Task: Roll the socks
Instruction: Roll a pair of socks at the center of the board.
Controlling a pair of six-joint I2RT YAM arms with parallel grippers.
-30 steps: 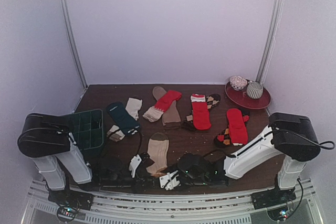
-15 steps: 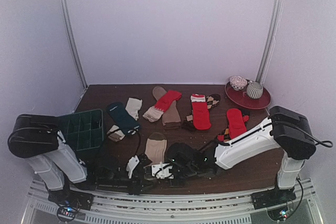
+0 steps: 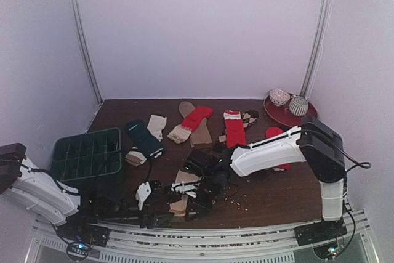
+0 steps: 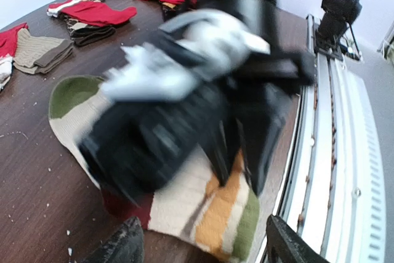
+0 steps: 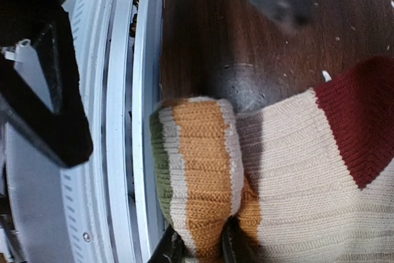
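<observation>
Right gripper (image 5: 198,249) is where the action is: in its wrist cam the two fingers sit close together at the bottom of the frame, pinching the folded-over cuff of the striped sock (image 5: 289,170). That's the cream one with orange and olive bands at the cuff and a dark red heel patch. The folded cuff lies right by the metal rail (image 5: 120,121) at the near edge, and the rest of the sock is flat on the brown table (image 3: 271,189), toe pointing away from the arms. Left gripper (image 4: 203,232) is spread wide and low. Its fingertips (image 4: 126,244) show at either side of the frame with the cuff end of that sock just ahead and between them, not touching as far as I can see, and the right gripper is a blurry lump over the sock. The other socks (image 3: 234,130) lie scattered further back, well apart from both grippers. The green tray (image 3: 85,134) is off to the left and the red plate (image 3: 306,119) is in the far right corner.
</observation>
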